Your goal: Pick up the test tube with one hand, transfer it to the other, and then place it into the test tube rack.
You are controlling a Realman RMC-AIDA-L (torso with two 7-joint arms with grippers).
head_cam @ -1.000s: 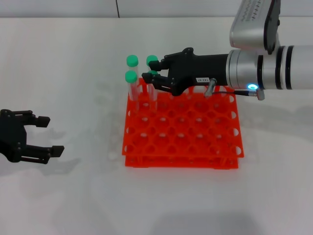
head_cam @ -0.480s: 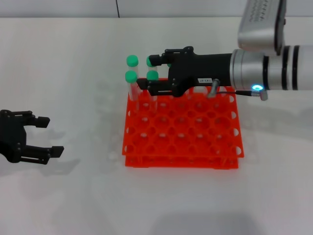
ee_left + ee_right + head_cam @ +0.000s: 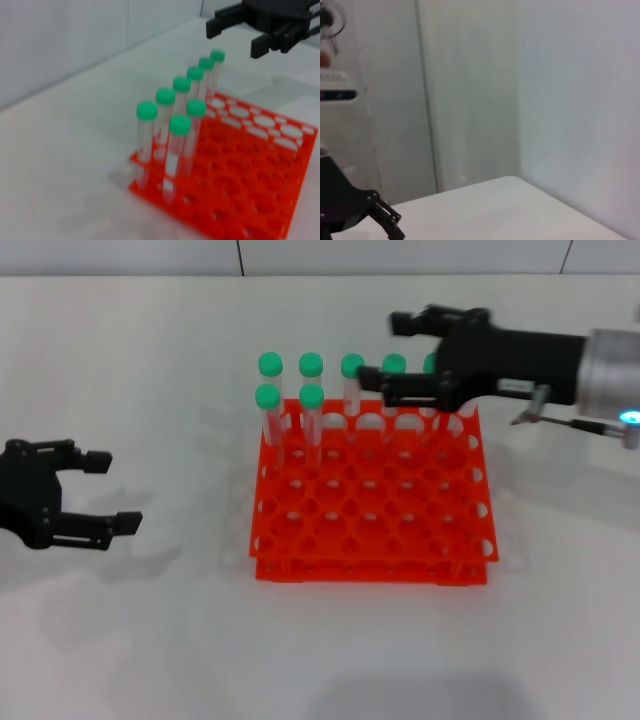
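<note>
- Head view: eight tubes [image 3: 311, 400] stand upright in rack [image 3: 372, 502], mid-desk, along its far side.
- Right tool [image 3: 400, 352], fingers apart, hovers above rack's far-right corner.
- Left tool [image 3: 112, 490], fingers apart, near desk's left edge.

Rightmost back-row tube cap [image 3: 432, 362] partly behind right hand [image 3: 392, 355].

Orange-red two-tier test tube rack [image 3: 372, 502], green-capped clear test tube [image 3: 311, 422] upright in second row, near rack's far-left corner
</note>
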